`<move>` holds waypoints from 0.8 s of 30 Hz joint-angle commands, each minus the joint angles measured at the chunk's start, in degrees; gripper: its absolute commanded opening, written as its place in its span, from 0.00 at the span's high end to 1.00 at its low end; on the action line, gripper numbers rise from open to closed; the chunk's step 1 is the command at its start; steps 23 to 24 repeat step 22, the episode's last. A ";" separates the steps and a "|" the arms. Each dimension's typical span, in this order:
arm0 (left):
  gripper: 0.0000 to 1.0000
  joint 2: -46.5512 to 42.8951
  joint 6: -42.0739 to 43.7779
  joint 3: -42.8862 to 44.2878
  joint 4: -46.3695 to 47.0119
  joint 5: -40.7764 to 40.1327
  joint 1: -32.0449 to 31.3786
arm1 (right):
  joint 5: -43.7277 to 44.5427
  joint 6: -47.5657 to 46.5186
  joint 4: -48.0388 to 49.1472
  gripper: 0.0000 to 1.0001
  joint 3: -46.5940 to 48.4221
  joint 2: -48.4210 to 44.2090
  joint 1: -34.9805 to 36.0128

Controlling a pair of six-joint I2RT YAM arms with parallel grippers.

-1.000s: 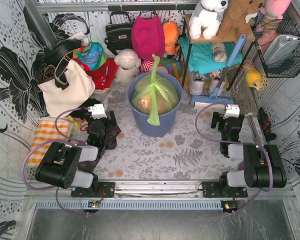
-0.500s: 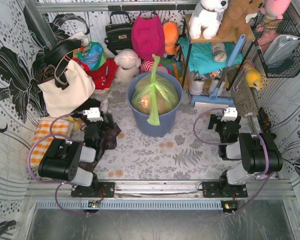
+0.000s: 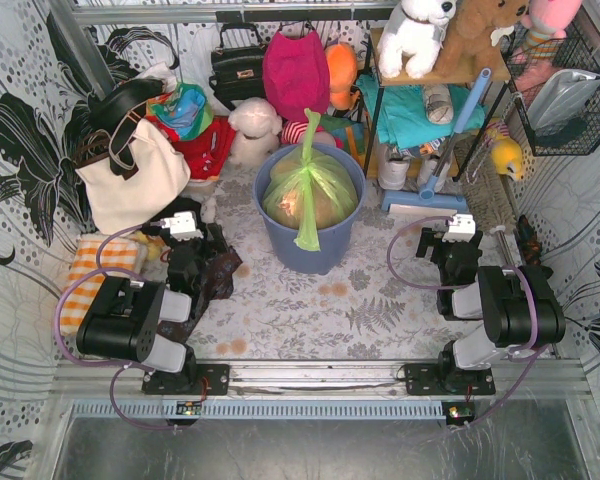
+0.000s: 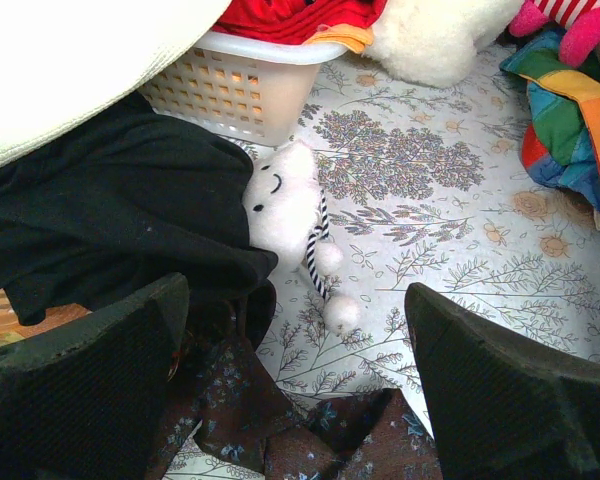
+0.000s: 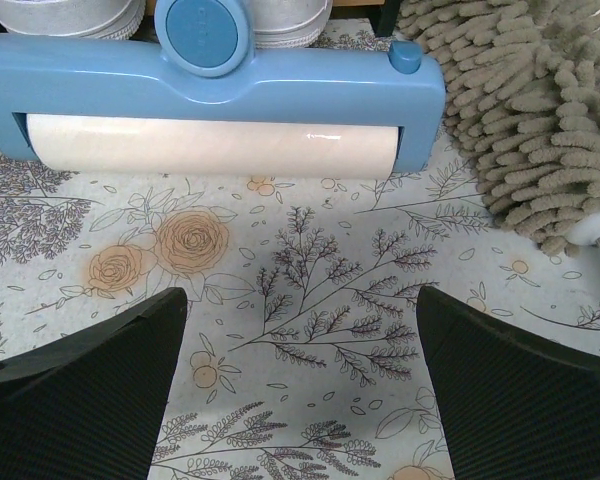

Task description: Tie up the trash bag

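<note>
At the centre of the top view the blue bin (image 3: 310,215) holds the green trash bag (image 3: 306,195), its neck already gathered into an upright tail, which looks tied, while left gripper (image 4: 295,400) and right gripper (image 5: 300,385) sit folded back, released, grasping nothing.

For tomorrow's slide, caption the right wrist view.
Open right gripper hovers over floral tablecloth, facing a blue lint roller.
</note>
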 commanded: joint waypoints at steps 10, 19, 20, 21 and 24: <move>0.02 0.28 -0.53 1.18 1.61 -1.22 0.33 | -0.19 0.88 2.55 0.03 0.80 -0.09 -0.27; 0.02 0.62 -0.67 1.95 0.53 -0.35 0.68 | -0.19 0.85 2.55 0.03 0.81 -0.09 -0.27; 0.02 0.52 -0.69 1.94 0.49 -0.13 0.78 | -0.19 0.85 2.55 0.03 0.80 -0.09 -0.27; 0.02 0.44 -0.67 1.71 0.66 -0.22 0.80 | -0.19 0.85 2.55 0.03 0.80 -0.09 -0.27; 0.02 0.30 -0.62 1.38 1.23 -0.39 0.77 | -0.24 0.82 2.52 0.03 0.79 -0.09 -0.27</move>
